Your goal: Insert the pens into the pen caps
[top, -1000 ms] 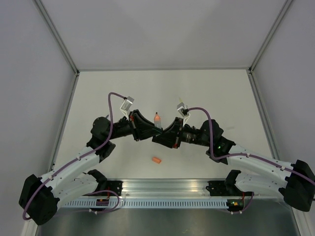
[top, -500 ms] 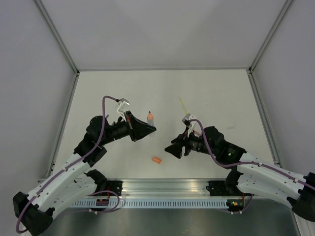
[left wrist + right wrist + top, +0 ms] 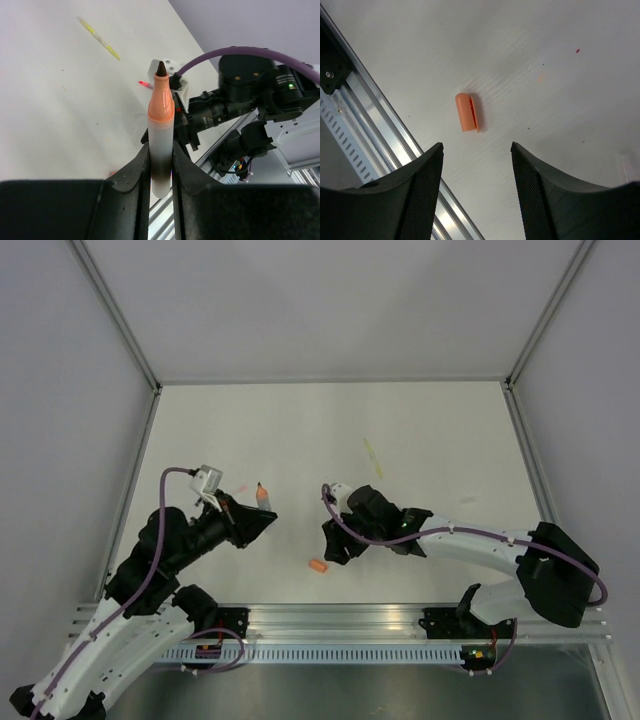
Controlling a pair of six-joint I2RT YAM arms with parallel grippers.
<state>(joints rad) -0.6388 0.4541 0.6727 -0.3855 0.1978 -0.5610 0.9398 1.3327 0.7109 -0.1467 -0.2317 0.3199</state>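
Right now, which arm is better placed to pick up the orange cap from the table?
Right. The right tool is open over the orange cap on the table; the left tool is shut on a pen.

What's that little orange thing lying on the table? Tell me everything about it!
It is an orange cap for a pen: a short, stubby tube that looks like smooth plastic, with one rounded end and a thin clip ridge along its side. It lies flat on the white table, close to the metal rail at the near edge. Only the table touches it. The right pincer hangs open above it, one finger on each side, not touching.
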